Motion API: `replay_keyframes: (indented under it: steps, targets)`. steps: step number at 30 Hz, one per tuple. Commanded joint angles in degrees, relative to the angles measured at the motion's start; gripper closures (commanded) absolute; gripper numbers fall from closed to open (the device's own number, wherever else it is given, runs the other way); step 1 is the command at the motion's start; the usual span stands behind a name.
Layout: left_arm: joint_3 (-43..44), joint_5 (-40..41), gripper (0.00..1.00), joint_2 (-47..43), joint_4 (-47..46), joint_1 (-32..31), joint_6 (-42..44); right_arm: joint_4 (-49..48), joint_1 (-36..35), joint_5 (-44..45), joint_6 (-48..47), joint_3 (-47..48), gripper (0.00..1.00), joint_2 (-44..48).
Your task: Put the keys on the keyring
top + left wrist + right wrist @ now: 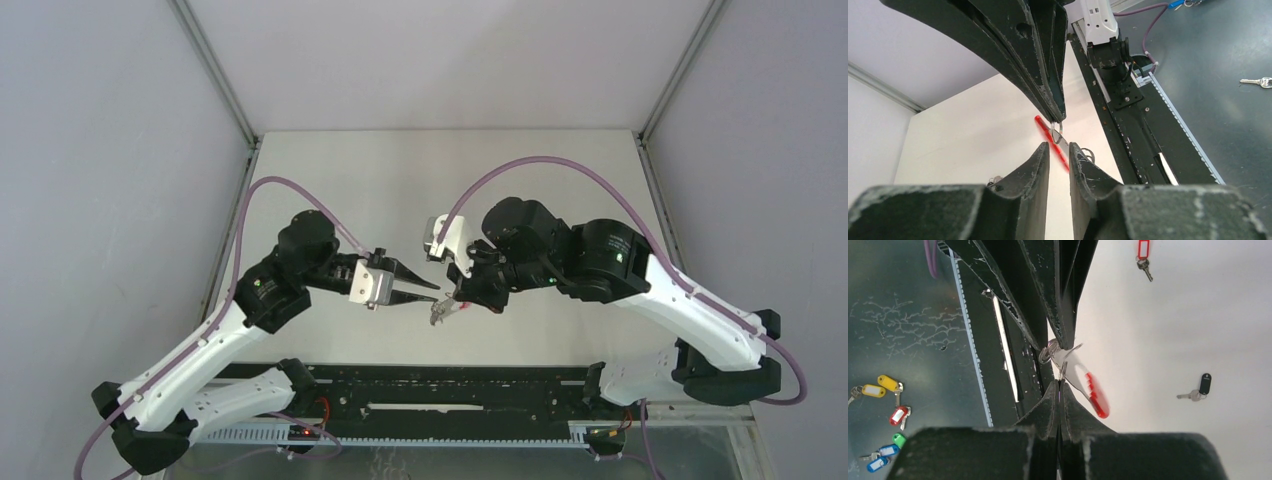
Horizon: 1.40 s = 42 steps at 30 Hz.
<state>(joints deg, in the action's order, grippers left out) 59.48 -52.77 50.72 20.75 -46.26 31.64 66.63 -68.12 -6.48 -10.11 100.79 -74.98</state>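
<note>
Right claw (1060, 386) on keyring (1095, 392), keys (1143, 252) beyond

2 keys (1144, 260) lie apart on the table (1173, 320).

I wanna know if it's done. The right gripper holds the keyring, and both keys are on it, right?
No: right wrist view shows the red-tagged key and black key loose on the table; the right gripper does hold the keyring.

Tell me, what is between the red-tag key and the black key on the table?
Nothing: the right wrist view shows only bare table between the red-tag key and the black key.
</note>
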Motion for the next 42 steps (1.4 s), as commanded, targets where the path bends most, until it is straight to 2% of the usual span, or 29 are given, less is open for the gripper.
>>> replay_keyframes:
  steps: [1, 8, 12, 17, 24, 31, 37, 42]
  targets:
    - [-0.56, -0.69, 0.76, -0.58, 0.25, -0.23, 1.18, 1.09, -1.45, 1.81, -0.01, 4.34, 1.0, -0.65]
    - [-0.79, -1.92, 0.77, 1.03, 0.16, -0.19, 1.76, 3.57, -2.72, 3.01, 0.19, 7.71, 1.0, -4.16]
    - [-0.81, -2.45, 0.82, 1.41, 0.2, -0.21, 2.13, 4.44, -3.16, 3.47, 0.58, 8.79, 1.0, -5.23]
    - [-0.98, -2.93, 0.83, 0.86, 1.94, -0.23, 2.46, 2.86, -3.25, 5.06, 0.94, 7.45, 1.0, -4.82]
    - [-0.79, -2.96, 0.73, -0.5, 3.73, 0.05, 0.21, -12.49, -2.11, 2.6, 1.9, -5.3, 1.0, 5.35]
    - [-1.73, -1.14, 0.74, -0.92, -3.41, 1.22, -7.83, -27.99, -0.18, -3.08, 3.82, -17.51, 1.0, 16.85]
    - [-1.88, -1.94, 0.78, 0.02, -11.11, 1.17, -14.67, -33.43, 1.3, -7.26, 5.57, -21.94, 1.0, 20.38]
    - [-1.06, -6.62, 0.78, 0.61, -15.67, 1.17, -20.34, -38.54, 1.64, -8.78, 5.8, -26.24, 1.0, 22.36]
